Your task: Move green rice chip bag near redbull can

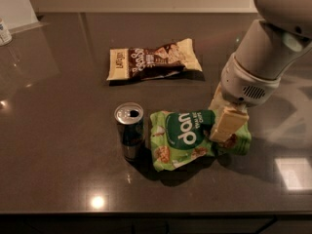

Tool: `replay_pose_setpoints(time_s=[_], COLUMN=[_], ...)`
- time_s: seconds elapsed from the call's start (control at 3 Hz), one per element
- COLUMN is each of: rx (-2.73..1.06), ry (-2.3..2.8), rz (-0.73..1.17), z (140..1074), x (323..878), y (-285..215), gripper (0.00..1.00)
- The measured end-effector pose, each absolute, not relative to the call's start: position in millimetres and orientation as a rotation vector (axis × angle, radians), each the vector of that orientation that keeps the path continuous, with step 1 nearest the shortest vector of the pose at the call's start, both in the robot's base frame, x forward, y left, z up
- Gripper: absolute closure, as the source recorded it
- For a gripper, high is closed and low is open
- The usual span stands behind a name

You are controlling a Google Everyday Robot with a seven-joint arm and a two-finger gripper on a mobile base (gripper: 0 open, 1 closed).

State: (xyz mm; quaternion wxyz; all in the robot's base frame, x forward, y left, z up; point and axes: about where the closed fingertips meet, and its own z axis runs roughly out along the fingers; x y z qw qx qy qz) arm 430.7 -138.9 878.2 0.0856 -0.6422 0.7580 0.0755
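1. At the right end of the green rice chip bag (187, 138) we find the gripper (223, 133), low over the table (58, 130) in the right half of the view. It is opening and letting go of that crumpled end of the bag. One cream-coloured finger (228, 123) lies across the front of the bag, slanting down and to the left.
2. Above the gripper, the white arm (265, 52) rises up and to the right and leaves the view at the top right corner. Its grey-ringed wrist sits directly over the cream finger.
3. We see the green rice chip bag lying on the table near the front edge, a little right of centre. Its printed face is up: a dark green oval with white lettering, and round chip pictures toward its lower left. The foil is wrinkled, most of all at the right end.
4. Just beside the bag's left edge stands the redbull can (129, 129), upright, with its silver top and tab hole facing us. We cannot tell whether bag and can touch.
5. Farther back, well apart from both, a brown and cream snack bag (153, 60) lies flat, its long side running left to right.
6. The table is dark and glossy, with bright spots of light on it.
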Motion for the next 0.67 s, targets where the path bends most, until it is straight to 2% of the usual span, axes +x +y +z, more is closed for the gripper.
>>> replay_pose_setpoints(time_s=[0.33, 0.67], rx=[-1.914, -1.914], ry=[2.257, 2.257], rz=[0.223, 0.223], z=[877.8, 877.8], x=[431.4, 431.4], y=[-138.0, -138.0], gripper=[0.0, 0.0])
